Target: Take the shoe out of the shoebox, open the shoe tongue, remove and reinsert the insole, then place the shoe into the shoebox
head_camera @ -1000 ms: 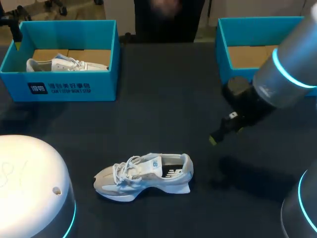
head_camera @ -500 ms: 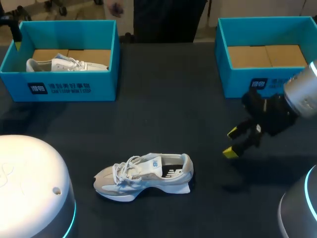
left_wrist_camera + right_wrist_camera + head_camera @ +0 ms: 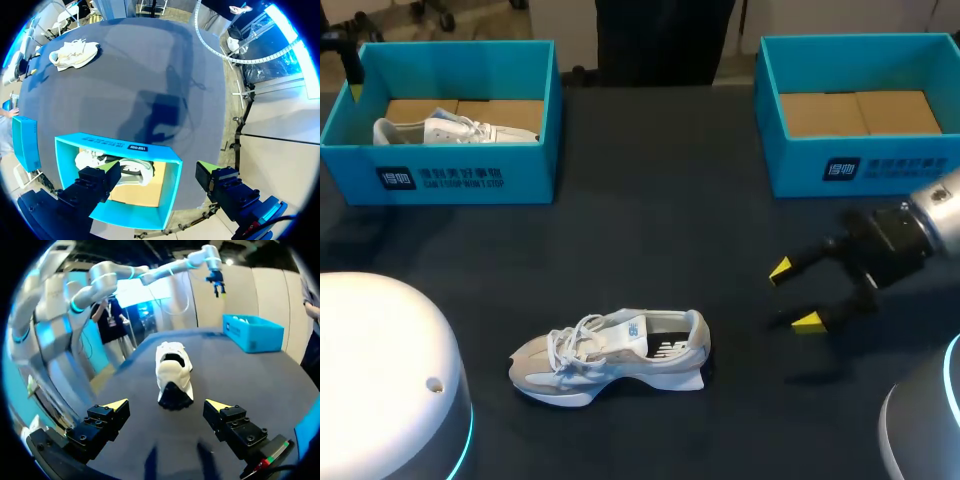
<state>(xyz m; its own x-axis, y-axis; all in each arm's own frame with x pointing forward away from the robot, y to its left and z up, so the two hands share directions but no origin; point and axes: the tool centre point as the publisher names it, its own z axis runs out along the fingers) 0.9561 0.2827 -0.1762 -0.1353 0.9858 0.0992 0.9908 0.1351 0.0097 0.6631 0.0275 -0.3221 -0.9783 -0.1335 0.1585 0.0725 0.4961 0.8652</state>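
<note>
Right claw (image 3: 794, 296) drew back rightward, spread wide, empty, near shoe (image 3: 610, 355) on bench (image 3: 660, 230). Left claw (image 3: 157, 176) spread above shoebox (image 3: 100, 142).

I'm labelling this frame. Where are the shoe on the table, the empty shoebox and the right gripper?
shoe on the table (image 3: 605, 355): head view, its side panel.
empty shoebox (image 3: 880, 168): head view, its front wall.
right gripper (image 3: 794, 296): head view, midway between its yellow tips.
</note>
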